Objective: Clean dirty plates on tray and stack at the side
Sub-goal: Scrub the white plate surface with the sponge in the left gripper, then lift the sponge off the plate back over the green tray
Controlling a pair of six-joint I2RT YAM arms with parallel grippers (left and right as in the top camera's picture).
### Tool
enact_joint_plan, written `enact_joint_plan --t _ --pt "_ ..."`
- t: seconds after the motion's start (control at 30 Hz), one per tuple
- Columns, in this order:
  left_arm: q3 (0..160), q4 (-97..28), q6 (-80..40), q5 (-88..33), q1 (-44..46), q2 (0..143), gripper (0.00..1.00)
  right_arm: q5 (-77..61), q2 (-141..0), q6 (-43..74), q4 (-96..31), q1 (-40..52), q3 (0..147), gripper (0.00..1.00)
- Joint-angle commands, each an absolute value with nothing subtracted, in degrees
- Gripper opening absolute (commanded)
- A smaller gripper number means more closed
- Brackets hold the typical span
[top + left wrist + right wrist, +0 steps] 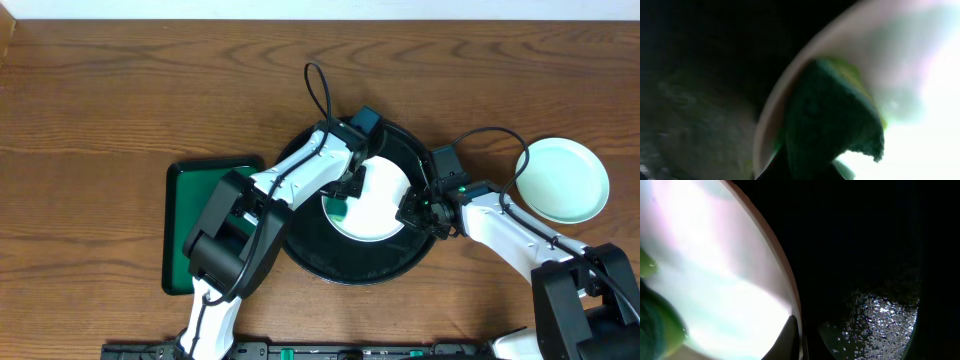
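A white plate (380, 205) sits tilted inside the round black tray (330, 262). My right gripper (412, 212) is shut on the plate's right rim; in the right wrist view a dark finger (787, 340) lies over the rim of the plate (715, 265). My left gripper (348, 190) is shut on a green sponge (835, 115), which presses on the plate's (920, 55) face near its left rim. A clean mint green plate (565, 180) rests on the table at the right.
A dark-green rectangular tray (190, 230) lies left of the black tray, partly under my left arm. Both arms' cables loop above the tray. Bare wooden table (120, 90) surrounds everything.
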State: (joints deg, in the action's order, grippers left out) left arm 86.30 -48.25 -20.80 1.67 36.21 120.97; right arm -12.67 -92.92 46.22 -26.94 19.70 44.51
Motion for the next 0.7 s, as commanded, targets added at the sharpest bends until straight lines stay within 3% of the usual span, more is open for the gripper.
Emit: enact_joint_plan --t 0.0,0.43,0.67 --pt "89.54 -49.39 -21.74 16.12 33.58 122.65 0.07 -8.01 -93.95 44.84 -28.77 18.85 42.74 0.01" --pt "98.91 -65.06 -25.96 15.51 37.28 114.91 0.07 -8.08 -93.95 44.4 -28.75 18.85 42.74 0.01" --pt "98.91 -73.78 -32.77 15.46 32.4 108.36 0.08 -8.47 -93.71 42.41 -28.73 18.85 42.76 0.01"
